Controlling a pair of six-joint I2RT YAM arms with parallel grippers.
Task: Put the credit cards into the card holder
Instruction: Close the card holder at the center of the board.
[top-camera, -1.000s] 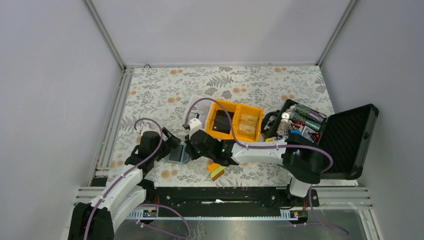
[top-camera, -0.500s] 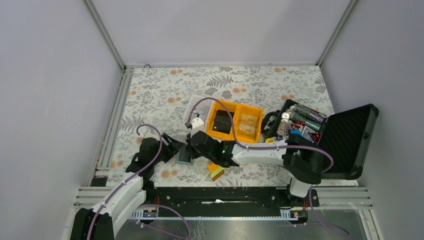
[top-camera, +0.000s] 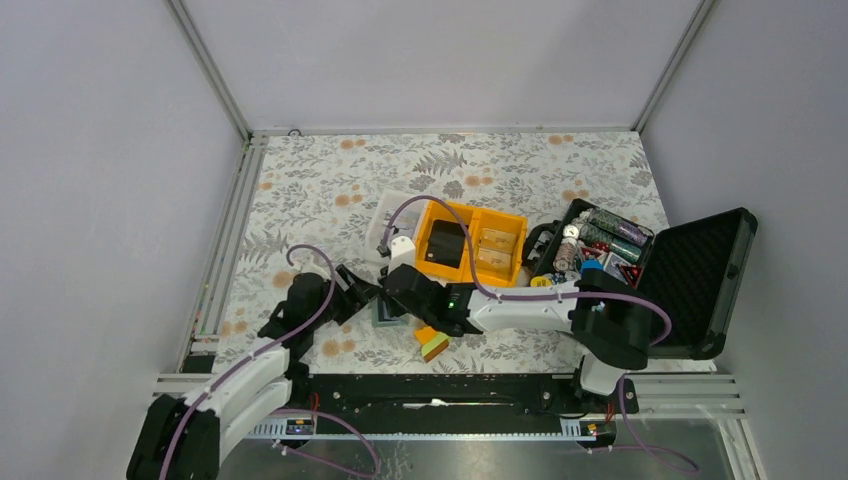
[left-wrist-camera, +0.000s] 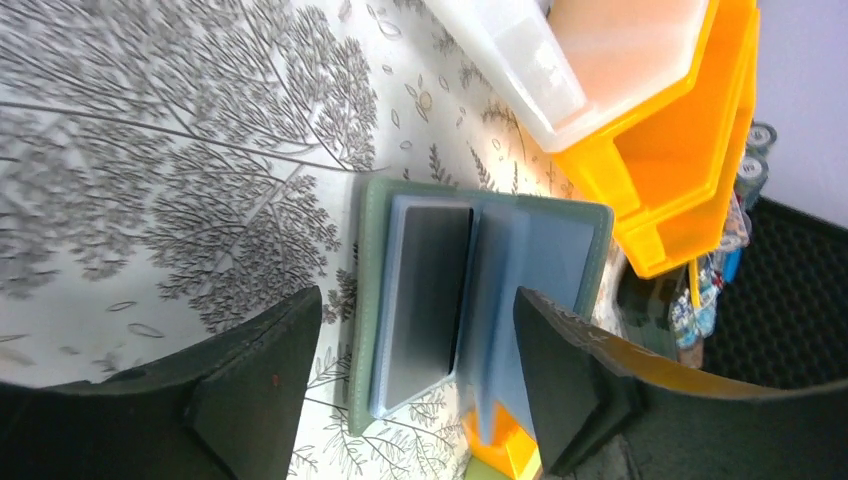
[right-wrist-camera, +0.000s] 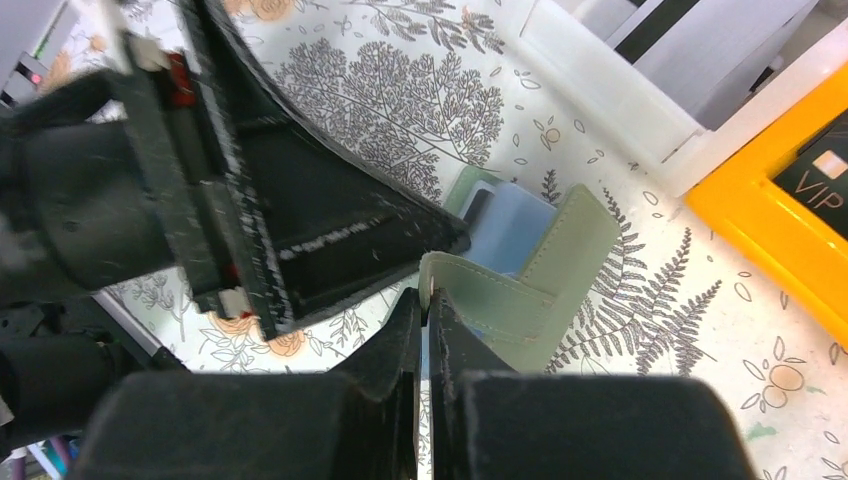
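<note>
The card holder (left-wrist-camera: 540, 260) lies open on the floral mat, grey-green outside, light-blue inside, with a dark card (left-wrist-camera: 430, 285) in its left pocket. My left gripper (left-wrist-camera: 415, 390) is open, with one finger on each side of the holder's near end. My right gripper (right-wrist-camera: 428, 300) is shut on the holder's grey-green flap (right-wrist-camera: 500, 300) and holds it raised. In the top view both grippers meet over the holder (top-camera: 384, 313). A black card (top-camera: 445, 243) and tan cards (top-camera: 495, 250) lie in the yellow bin (top-camera: 470, 215).
An orange-yellow-green wedge block (top-camera: 433, 343) lies just right of the holder. A white tray (top-camera: 383, 222) sits behind it, beside the yellow bin. An open black foam-lined case (top-camera: 700, 280) with tubes and other small items stands at the right.
My left gripper has moved right, up to the card holder. The right gripper and the holder have shifted slightly right.
</note>
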